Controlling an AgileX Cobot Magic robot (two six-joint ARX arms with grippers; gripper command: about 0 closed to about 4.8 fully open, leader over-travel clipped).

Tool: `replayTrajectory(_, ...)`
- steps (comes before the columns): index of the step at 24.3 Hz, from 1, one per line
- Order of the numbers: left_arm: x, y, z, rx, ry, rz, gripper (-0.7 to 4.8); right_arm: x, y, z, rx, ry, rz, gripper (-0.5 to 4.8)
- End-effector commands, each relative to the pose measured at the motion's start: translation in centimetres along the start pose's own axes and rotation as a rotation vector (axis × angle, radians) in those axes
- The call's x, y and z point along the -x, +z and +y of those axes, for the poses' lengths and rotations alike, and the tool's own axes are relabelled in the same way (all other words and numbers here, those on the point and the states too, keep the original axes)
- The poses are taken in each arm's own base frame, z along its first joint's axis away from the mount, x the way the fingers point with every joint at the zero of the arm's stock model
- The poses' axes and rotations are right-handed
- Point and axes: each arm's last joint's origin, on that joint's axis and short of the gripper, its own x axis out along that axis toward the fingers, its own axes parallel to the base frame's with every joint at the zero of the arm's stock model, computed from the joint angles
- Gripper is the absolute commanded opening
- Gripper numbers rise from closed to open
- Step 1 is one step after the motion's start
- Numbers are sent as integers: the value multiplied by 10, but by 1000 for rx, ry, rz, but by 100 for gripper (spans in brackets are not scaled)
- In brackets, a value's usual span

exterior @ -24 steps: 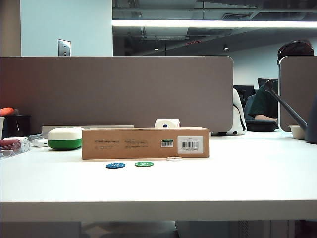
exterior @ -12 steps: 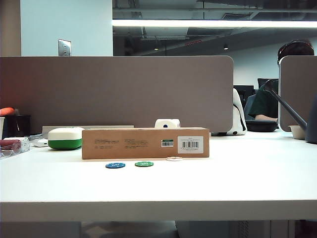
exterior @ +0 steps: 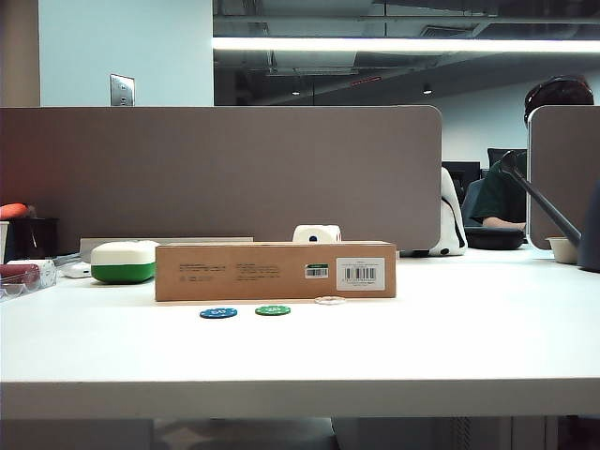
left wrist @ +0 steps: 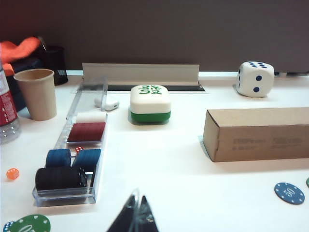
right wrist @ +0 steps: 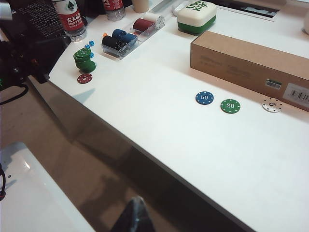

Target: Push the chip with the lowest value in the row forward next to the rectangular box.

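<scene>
The white chip [exterior: 329, 300] [right wrist: 272, 105], marked 5, lies close in front of the rectangular box [exterior: 275, 271] [right wrist: 251, 63] [left wrist: 260, 133], below its barcode label. The blue chip [exterior: 217, 313] [right wrist: 204, 97] [left wrist: 289, 193], marked 50, and the green chip [exterior: 272, 310] [right wrist: 230, 106], marked 20, lie side by side farther from the box. My left gripper [left wrist: 137, 202] is shut and empty, well above the table left of the box. My right gripper [right wrist: 137, 202] is shut and empty, out past the table's front edge over the floor. Neither gripper shows in the exterior view.
A white-and-green case [exterior: 123, 262] [left wrist: 150, 103] sits left of the box and a large die [exterior: 316, 233] [left wrist: 255, 78] behind it. A clear chip tray [left wrist: 82, 145] [right wrist: 130, 36], a paper cup [left wrist: 36, 93], a green chip stack [right wrist: 84, 60] and a bottle [right wrist: 67, 17] crowd the left end.
</scene>
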Motion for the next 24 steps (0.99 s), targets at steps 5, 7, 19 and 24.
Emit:
replayTrajectory(5, 0, 4, -2, -17, 9, -29, -5, 0, 2, 0, -11, 1, -11, -6)
replayTrajectory(7, 0, 4, -2, -18, 18, -33, -5, 0, 2, 0, -11, 1, -11, -6)
replayTrajectory(19, 0, 5, -3, -24, 12, -38, -5, 0, 2, 0, -11, 1, -11, -6)
replayTrajectory(24, 0, 5, -3, -24, 11, -37, -5, 0, 2, 0, -11, 1, -11, -6)
